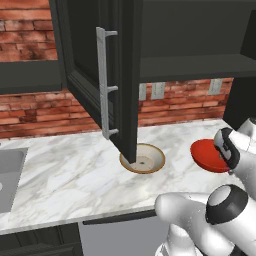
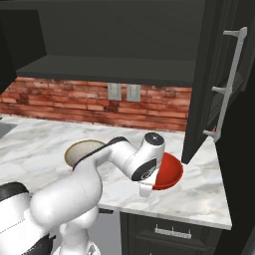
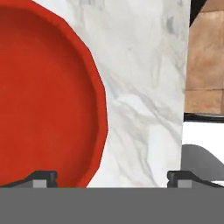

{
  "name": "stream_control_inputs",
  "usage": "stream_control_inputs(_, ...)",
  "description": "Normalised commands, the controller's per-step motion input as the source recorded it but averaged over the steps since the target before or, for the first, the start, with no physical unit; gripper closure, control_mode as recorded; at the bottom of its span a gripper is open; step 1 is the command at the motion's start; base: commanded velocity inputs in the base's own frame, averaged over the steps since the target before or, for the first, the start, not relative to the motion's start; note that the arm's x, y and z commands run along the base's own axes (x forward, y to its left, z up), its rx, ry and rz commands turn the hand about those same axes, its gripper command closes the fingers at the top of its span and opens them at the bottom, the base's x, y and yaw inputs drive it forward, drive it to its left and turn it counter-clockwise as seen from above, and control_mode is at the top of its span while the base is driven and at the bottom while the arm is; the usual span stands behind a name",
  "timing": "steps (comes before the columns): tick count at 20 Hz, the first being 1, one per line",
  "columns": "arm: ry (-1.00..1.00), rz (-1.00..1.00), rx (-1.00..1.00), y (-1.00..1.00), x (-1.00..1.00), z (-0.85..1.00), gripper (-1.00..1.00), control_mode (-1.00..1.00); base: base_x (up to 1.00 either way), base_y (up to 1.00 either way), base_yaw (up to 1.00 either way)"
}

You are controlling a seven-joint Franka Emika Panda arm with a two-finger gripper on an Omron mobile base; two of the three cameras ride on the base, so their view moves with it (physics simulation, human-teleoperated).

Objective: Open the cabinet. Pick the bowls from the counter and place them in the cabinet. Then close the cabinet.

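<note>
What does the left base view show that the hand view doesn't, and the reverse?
Left base view: the tan-rimmed bowl on the counter, the cabinet door swung open, and a grey sink. Hand view: the open claw with one fingertip over the red bowl's rim. Both: the red bowl on the marble.

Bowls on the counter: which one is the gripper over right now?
The red bowl, glossy and plain, at the counter's right end. The open gripper straddles its rim. The tan-rimmed speckled bowl sits apart, by the open cabinet door.
</note>
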Motion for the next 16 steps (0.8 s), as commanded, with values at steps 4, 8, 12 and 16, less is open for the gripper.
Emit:
stream_control_inputs(4, 0.02, 0.0, 0.05, -0.3, 0.44, -0.34, -1.0, -1.0, 0.0, 0.0, 0.0)
stream_control_inputs(8, 0.05, 0.0, 0.05, -0.32, 0.34, -0.47, -1.0, -1.0, 0.0, 0.0, 0.0)
stream_control_inputs(12, 0.05, 0.0, 0.03, -0.15, 0.41, -0.49, -1.0, -1.0, 0.0, 0.0, 0.0)
stream_control_inputs(16, 0.05, 0.0, 0.02, -0.03, 0.37, -0.49, -1.0, -1.0, 0.0, 0.0, 0.0)
